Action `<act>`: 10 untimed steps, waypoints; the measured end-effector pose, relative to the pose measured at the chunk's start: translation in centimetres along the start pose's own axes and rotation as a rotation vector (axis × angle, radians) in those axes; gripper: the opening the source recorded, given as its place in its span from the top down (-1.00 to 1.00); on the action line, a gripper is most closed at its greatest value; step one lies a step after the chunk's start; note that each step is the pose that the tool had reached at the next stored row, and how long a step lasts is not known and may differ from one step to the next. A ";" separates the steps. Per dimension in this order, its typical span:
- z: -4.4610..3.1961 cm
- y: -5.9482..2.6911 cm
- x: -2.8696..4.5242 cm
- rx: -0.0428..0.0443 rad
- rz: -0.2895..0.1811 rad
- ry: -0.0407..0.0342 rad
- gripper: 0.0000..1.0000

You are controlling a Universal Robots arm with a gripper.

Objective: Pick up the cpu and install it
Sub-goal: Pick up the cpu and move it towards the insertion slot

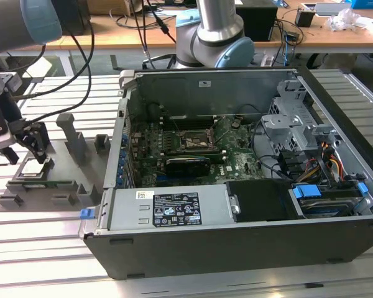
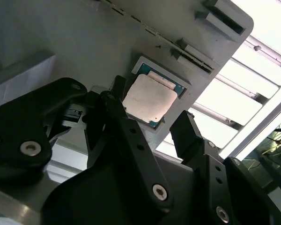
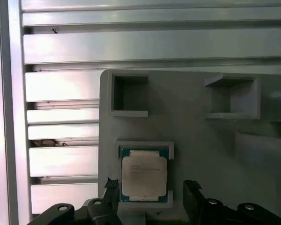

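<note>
Claw: my claw (image 1: 30,148) hung low over the fixture tray (image 1: 62,184), at the end of it that lies toward the exterior view's left.
Claw state: my claw (image 2: 150,104) stood open. One dark finger (image 2: 116,91) was on each side of the cpu, and I was gripping nothing.
Finger contact: in the first wrist view my claw (image 3: 151,185) showed a gap between each fingertip and the chip. In the second wrist view one finger sat just beside the chip's edge, and I could not tell whether it touched.
Cpu: the cpu (image 2: 147,101) lay flat in a shallow square seat of the fixture tray (image 2: 75,33), its silver-grey top up and a green rim showing round it.
Cpu position: in the first wrist view the cpu (image 3: 144,174) sat near one edge of the fixture tray (image 3: 192,133), between my fingertips.
Tray pockets: two square pockets (image 3: 129,93) with raised walls stood on the tray beyond the cpu, well apart from each other.
Tray posts: upright grey posts (image 1: 71,133) rose from the tray, near my claw.
Table: the tray rested on a table (image 1: 43,239) of pale metal slats.
Computer case: an open computer case (image 1: 236,208) stood on the table just beside the tray, on the exterior view's right of it.
Socket: a dark socket frame (image 1: 196,141) sat on the board inside the case, well apart from the tray.
Arm: my arm (image 1: 25,18) reached in above the tray.
</note>
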State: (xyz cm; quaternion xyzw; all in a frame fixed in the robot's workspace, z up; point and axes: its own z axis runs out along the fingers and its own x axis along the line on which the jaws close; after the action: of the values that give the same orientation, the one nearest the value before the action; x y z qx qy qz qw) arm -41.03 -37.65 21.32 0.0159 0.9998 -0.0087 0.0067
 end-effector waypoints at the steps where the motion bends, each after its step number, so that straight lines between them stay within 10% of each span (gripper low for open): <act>1: 1.42 0.34 0.45 -0.0002 -0.016 -0.0002 -0.33; 2: 2.53 0.49 0.66 -0.0002 -0.023 -0.0002 -0.33; 10: 2.54 0.50 0.59 -0.0004 -0.023 -0.0004 -0.09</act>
State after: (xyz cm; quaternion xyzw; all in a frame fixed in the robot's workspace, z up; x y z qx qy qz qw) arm -41.58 -37.18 18.75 0.0045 0.9999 -0.0086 0.0068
